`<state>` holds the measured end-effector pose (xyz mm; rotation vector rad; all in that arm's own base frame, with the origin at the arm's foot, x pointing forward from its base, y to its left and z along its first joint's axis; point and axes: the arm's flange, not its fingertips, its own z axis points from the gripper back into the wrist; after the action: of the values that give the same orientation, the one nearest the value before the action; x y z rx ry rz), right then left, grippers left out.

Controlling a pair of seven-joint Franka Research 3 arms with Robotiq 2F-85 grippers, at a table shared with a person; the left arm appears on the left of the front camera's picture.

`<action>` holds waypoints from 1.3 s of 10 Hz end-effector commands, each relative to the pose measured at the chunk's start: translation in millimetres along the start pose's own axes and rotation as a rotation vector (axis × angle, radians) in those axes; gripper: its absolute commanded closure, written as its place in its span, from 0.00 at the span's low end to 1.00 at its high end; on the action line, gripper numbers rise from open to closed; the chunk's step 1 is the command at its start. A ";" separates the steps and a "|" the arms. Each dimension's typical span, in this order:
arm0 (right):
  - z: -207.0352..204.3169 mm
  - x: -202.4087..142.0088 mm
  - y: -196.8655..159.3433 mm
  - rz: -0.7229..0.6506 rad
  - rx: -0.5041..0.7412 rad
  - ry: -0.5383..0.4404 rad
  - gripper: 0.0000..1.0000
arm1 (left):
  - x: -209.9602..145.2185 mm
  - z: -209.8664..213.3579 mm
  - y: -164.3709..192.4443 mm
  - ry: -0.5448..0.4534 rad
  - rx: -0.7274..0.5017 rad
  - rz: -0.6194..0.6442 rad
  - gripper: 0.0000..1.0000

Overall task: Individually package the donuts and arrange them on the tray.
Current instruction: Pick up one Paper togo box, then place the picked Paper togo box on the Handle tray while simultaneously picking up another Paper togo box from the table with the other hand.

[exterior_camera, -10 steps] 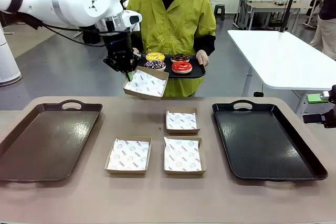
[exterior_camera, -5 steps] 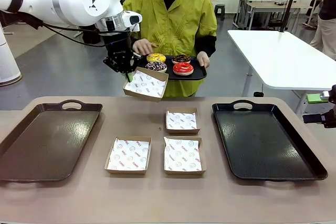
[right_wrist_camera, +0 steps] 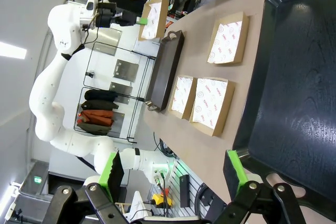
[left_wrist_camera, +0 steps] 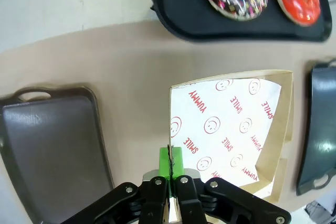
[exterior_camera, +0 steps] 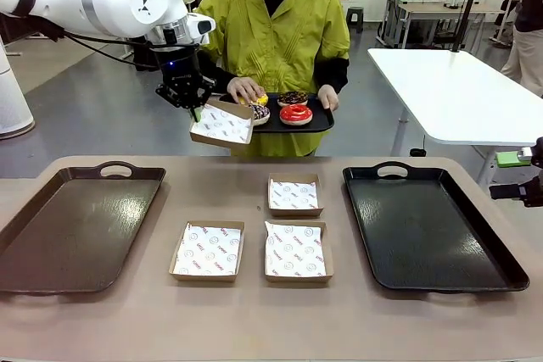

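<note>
Front view: pinching the rim of a paper-lined box point(exterior_camera: 221, 123) tight in the left gripper point(exterior_camera: 188, 101), holding it up beside the person's serving tray point(exterior_camera: 321, 118), likely for receiving the yellow donut point(exterior_camera: 260, 99) under the person's hand point(exterior_camera: 246, 88); red donut point(exterior_camera: 295, 113), chocolate donut point(exterior_camera: 292, 97) and sprinkled donut point(exterior_camera: 258, 113) lying on that tray.

Left wrist view: clamping green pads point(left_wrist_camera: 177, 158) on the box wall, keeping the lining facing upward.

Right wrist view: hanging wide open and empty, right gripper point(right_wrist_camera: 175, 174) by the black tray point(right_wrist_camera: 294, 93), presumably waiting.

Paper-lined box point(exterior_camera: 222, 124) in left claw point(exterior_camera: 195, 112), beside donuts point(exterior_camera: 295, 114)
</note>
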<state>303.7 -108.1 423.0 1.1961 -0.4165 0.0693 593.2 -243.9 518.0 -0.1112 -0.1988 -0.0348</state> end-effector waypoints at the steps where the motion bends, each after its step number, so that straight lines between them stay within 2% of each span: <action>1: -0.2 0.1 -0.1 0.002 0.004 0.001 0.00 | 13.6 3.3 -9.6 0.000 0.011 0.029 0.99; 3: -0.2 0.1 -0.1 0.002 0.004 0.001 0.00 | 9.9 -0.6 2.4 -0.006 -0.003 0.014 0.99; 13: -0.2 0.1 -0.1 0.002 0.004 0.001 0.00 | 9.9 -0.6 2.4 -0.006 -0.003 0.014 0.99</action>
<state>303.6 -108.2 423.0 1.1961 -0.4166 0.0691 605.7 -244.8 519.6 -0.1167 -0.2002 -0.0189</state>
